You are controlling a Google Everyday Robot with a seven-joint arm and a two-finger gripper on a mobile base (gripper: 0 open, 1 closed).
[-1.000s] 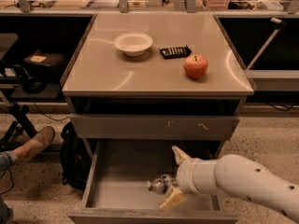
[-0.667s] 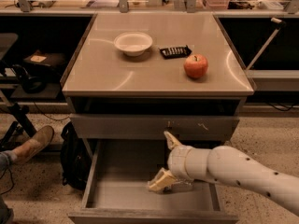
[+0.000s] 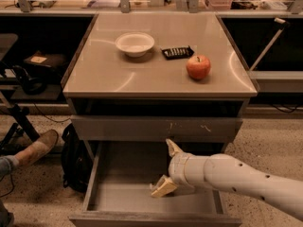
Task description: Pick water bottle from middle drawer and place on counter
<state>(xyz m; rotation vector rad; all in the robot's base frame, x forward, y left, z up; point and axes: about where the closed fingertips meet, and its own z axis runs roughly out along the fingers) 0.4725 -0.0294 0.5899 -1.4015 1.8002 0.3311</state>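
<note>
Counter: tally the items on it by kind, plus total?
Bowl: 1
Apple: 1
Flat black object: 1
Total: 3
Hand: not over the counter, down in the open drawer, fingers apart.

Smooth and glossy across the beige surface point(image 3: 142, 74), streaked with pale reflections. Matt grey metal in the middle drawer point(image 3: 118, 195), with pale scratches on the drawer front point(image 3: 156, 128) above. Smooth off-white plastic on the end effector point(image 3: 161, 168), low centre of frame inside that drawer, fingers spread. Waxy sheen on the apple point(image 3: 198, 66); matt white on the bowl point(image 3: 135, 43).
</note>
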